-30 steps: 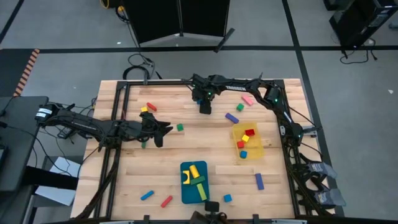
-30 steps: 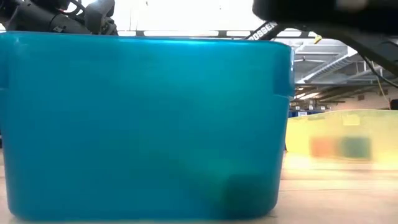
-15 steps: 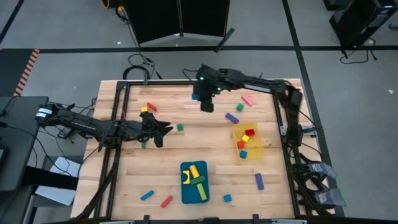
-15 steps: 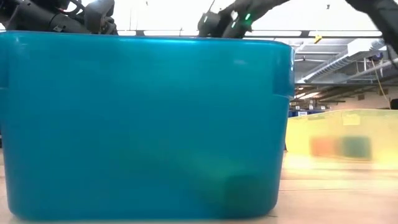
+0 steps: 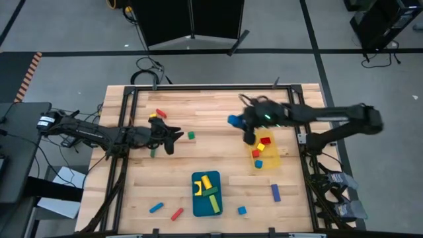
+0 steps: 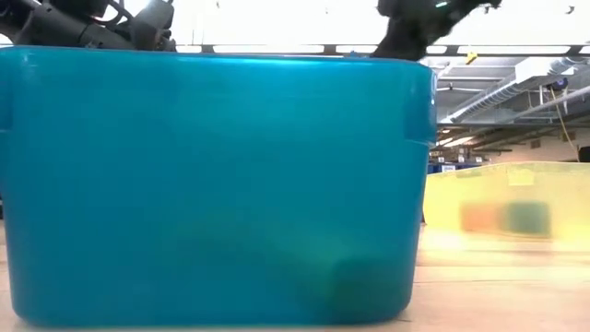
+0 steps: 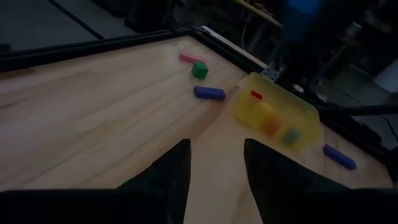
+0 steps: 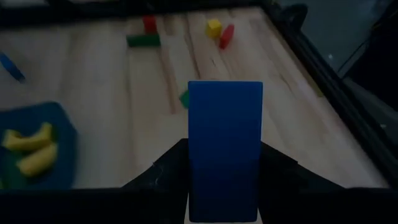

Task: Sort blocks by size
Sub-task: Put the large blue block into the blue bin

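Grey floor and a dark stand frame the wooden bench (image 5: 198, 149) in the high view. Note that the right claw (image 5: 249, 130), which half a second ago stood at the far middle of the bench, has swung over to the far left corner of the yellow bin (image 5: 263, 151); it grips a blue block (image 5: 234, 120). The left claw (image 5: 170, 137) has not moved and hangs over the left half, fingers parted and empty. Loose blocks remain scattered, among them a green cube (image 5: 191, 135) and a purple bar (image 5: 275, 192). The blue tray (image 5: 207, 194) holds yellow and green pieces.

Low view: the tray wall (image 6: 212, 184) fills most of the field, with the bin (image 6: 507, 221) beside it; the right arm now shows at upper right.

Left wrist view: you see its two fingers (image 7: 171, 171) spread with nothing between them, the bin (image 7: 277, 115) well ahead.

Right wrist view: the blue block (image 8: 225, 146) stands clamped upright between the fingers, above bare wood, tray (image 8: 37, 146) to one side.

Judge this a carry stage: the block appears long, so check which container suits it before release.
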Robot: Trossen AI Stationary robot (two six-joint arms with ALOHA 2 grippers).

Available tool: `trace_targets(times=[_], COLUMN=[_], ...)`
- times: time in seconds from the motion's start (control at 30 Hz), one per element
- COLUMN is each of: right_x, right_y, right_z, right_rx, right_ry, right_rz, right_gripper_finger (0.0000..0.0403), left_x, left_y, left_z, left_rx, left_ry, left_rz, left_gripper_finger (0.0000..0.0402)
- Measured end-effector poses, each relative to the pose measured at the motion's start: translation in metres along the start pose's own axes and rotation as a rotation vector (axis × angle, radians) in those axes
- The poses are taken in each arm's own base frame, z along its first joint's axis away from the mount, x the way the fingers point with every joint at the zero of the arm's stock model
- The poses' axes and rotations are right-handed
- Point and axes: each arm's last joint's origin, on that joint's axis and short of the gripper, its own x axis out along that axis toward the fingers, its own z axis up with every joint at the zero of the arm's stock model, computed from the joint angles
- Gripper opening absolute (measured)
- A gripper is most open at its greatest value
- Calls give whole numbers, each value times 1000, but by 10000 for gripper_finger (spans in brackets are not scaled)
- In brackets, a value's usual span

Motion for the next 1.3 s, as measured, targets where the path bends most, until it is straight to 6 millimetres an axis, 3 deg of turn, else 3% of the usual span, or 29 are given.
trace_targets(times=[0.17, 0.37, 0.67, 0.9, 1.0, 1.3], right_x=[-18, -9, 23, 64, 79, 118], right_y=[23, 46, 88, 123, 129, 145], right_z=[-42, -67, -54, -41, -42, -38], right_rx=[112, 193, 150, 91, 87, 100], right_ry=[-93, -150, -237, -112, -51, 53], right_rz=[40, 145, 412, 646, 727, 872], right_gripper_finger=[144, 144, 144, 144, 144, 291], left_x=[4, 6, 6, 6, 6, 6], left_y=[8, 11, 10, 11, 11, 11], left_z=[5, 10, 14, 15, 15, 14], left_rx=[-16, -36, -66, -109, -131, -167], left_ry=[-26, -59, -95, -113, -113, -108], left_rz=[46, 63, 54, 67, 67, 68], left_gripper_finger=[158, 158, 158, 158, 158, 158])
